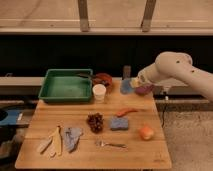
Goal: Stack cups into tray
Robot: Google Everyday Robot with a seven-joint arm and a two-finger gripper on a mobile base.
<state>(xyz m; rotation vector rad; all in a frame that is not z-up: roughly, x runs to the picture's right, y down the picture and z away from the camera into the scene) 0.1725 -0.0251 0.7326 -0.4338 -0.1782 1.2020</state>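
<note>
The green tray (pixel 67 86) sits at the table's back left. The white cup (pixel 99 93) stands upright just off the tray's front right corner. My gripper (pixel 133 84) is at the back right of the table, shut on the light blue cup (pixel 125 88), which it holds tilted and lifted off the table. The cup is to the right of the white cup and apart from it. The arm reaches in from the right.
A purple bowl (pixel 145 90) lies partly behind the gripper. A red-orange bowl (pixel 103 79) sits by the tray's right side. On the table are grapes (pixel 95 121), a blue sponge (pixel 119 123), an orange (pixel 146 132), a red pepper (pixel 126 111), a fork (pixel 111 145) and utensils with a grey cloth (pixel 70 138).
</note>
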